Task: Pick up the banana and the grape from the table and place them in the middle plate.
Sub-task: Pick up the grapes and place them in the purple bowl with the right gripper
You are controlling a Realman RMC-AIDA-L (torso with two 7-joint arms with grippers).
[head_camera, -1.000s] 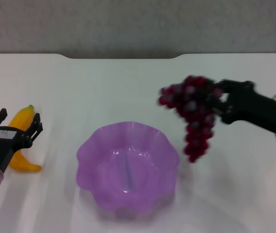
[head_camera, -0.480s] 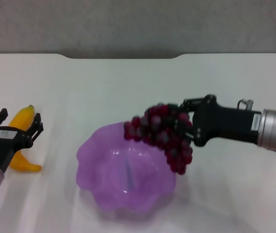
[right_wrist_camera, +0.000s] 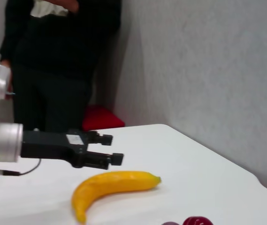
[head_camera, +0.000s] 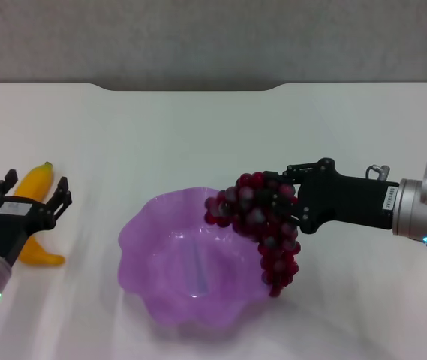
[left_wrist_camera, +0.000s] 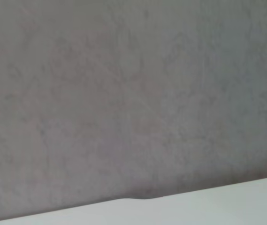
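My right gripper (head_camera: 294, 204) is shut on the top of the grape (head_camera: 260, 223), a dark red-purple bunch. It hangs over the right rim of the middle plate (head_camera: 151, 244), a translucent purple bowl with a scalloped rim, and its tip droops over the rim. The banana (head_camera: 39, 178) lies on the table (head_camera: 198, 142) at the far left. My left gripper (head_camera: 29, 192) is open and hovers over the banana's middle, with a finger on each side. The right wrist view shows the banana (right_wrist_camera: 114, 185), the open left gripper (right_wrist_camera: 115, 148) behind it, and a few grapes (right_wrist_camera: 197, 221).
The table's notched far edge (head_camera: 190, 88) meets a grey wall. A person in dark clothes (right_wrist_camera: 58, 51) stands beyond the table's left end, in the right wrist view. The left wrist view shows only the wall (left_wrist_camera: 133, 93) and a strip of table (left_wrist_camera: 217, 206).
My right gripper has carried the grape left and lower, from beside the plate to over its right rim. My left gripper has shifted slightly over the banana.
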